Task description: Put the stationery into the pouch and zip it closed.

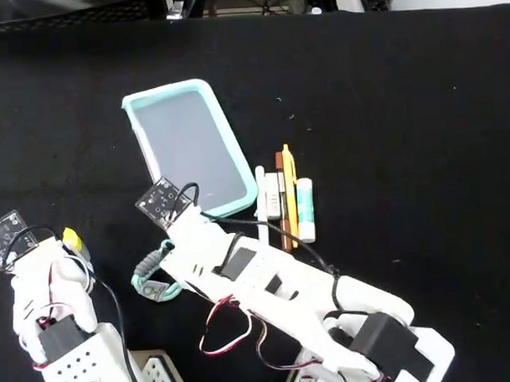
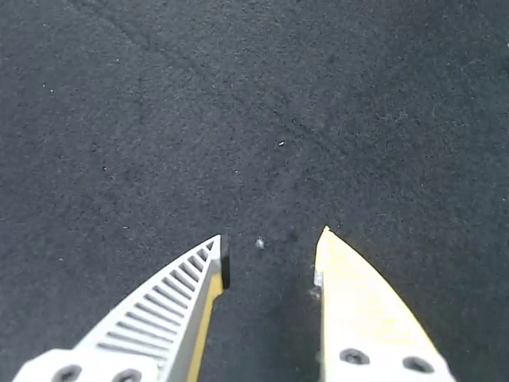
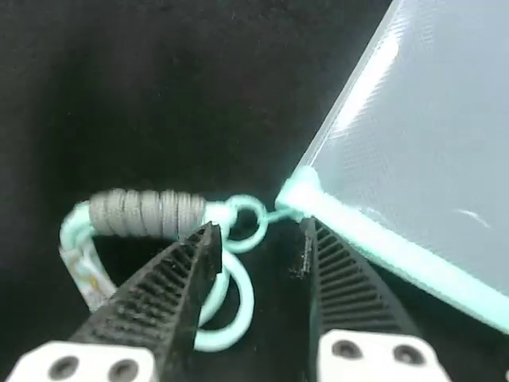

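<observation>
Both are open: right hand (image 3: 260, 235) straddles the pouch's (image 3: 413, 135) zipper ring (image 3: 248, 203). Left hand (image 2: 273, 239) points down at black worktop (image 2: 238, 95).

On the surface (image 1: 403, 110) the pouch (image 1: 186, 143) lies left of centre, with the stationery (image 1: 285, 198) in a row just right of its near corner. The strap (image 1: 149, 274) trails nearer, under the right claw (image 3: 258, 239).

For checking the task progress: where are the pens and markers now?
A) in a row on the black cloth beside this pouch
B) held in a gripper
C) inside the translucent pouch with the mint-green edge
A: the pens and markers lie side by side on the black cloth, next to the pouch.
</observation>
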Controlling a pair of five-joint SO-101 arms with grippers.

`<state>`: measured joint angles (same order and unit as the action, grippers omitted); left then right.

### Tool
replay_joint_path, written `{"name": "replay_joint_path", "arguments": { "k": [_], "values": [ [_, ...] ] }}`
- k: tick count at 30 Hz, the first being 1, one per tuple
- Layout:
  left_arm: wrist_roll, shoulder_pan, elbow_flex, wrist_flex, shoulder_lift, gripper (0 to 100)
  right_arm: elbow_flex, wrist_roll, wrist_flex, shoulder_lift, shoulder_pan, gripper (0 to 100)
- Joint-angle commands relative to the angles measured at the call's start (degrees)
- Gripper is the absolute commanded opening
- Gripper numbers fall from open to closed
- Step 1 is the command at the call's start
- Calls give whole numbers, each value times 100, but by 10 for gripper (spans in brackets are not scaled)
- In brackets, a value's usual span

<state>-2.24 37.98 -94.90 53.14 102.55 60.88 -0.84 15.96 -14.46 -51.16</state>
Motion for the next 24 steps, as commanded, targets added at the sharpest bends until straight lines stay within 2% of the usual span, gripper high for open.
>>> {"name": "replay_joint_path", "arguments": {
  "k": [1, 8, 10, 16, 24],
  "values": [
    [-62, 48, 347, -141, 26, 197, -75, -457, 334, -215, 123, 180],
    [-62, 48, 338, -141, 26, 196, -233, 18, 404, -215, 1134, 181],
    [-62, 48, 338, -141, 26, 196, -198, 70, 422, -251, 1055, 181],
    [-62, 48, 338, -141, 26, 196, -374, 53, 1143, -259, 97, 181],
    [-62, -13, 338, -141, 26, 196, -558, 53, 1451, -251, -158, 180]
  ]
}}
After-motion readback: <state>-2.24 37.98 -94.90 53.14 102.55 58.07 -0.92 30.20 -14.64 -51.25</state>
